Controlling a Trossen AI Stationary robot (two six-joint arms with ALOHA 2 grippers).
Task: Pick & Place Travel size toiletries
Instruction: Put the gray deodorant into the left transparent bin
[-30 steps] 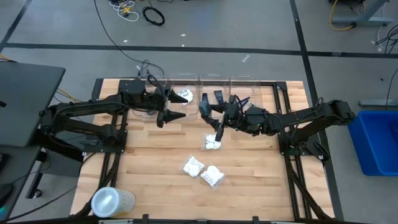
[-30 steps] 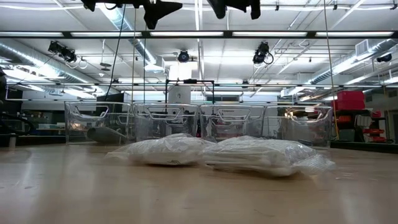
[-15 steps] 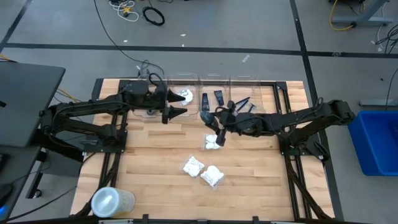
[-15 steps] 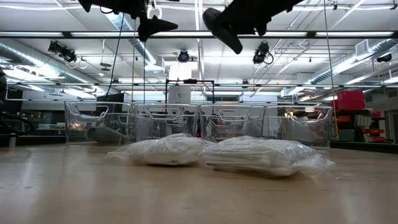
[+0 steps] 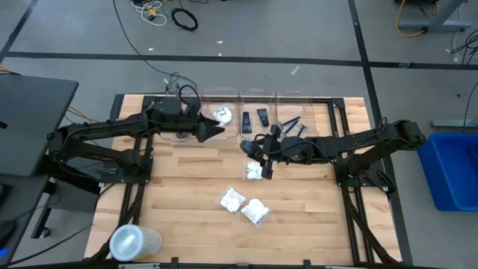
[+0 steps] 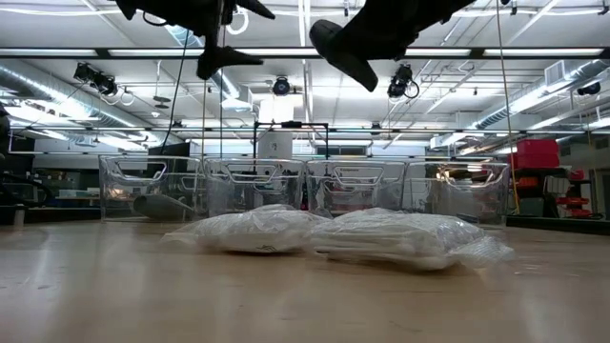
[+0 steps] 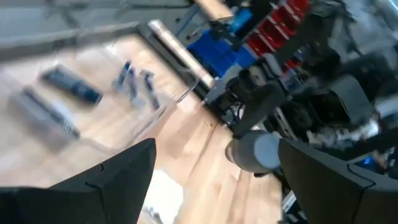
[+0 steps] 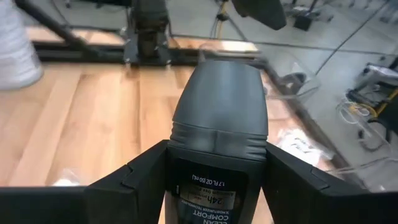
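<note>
My right gripper (image 5: 258, 153) hangs over the middle of the table, shut on a dark grey oval case (image 8: 217, 106), which also shows high up in the low view (image 6: 345, 48). Just below it lies a white crinkly packet (image 5: 255, 171), and two more packets (image 5: 232, 199) (image 5: 255, 212) rest flat nearer the front. My left gripper (image 5: 216, 130) hovers open and holding nothing by the clear bins (image 5: 256, 95) at the far edge. Those bins hold a white packet (image 5: 220, 114), black tubes (image 5: 246, 119) and blue razors (image 5: 291, 123). My right gripper pinches the case by its labelled end (image 8: 211, 186), one finger (image 8: 134, 183) on each narrow side. The fingers come from the table's right, slanting a little downward, and lie along the case. Its rounded cap end (image 8: 219, 81) sticks out ahead, and the case is lifted clear of the table.
A large translucent round container (image 5: 134, 243) stands at the near left corner. The row of clear bins (image 6: 305, 186) lines the far edge. Bare wood lies to the left and right of the packets.
My right gripper has sunk with the case, which has come down into the low view, and its wrist has tipped. My left gripper has rolled about its own line while staying by the bins, still open.
</note>
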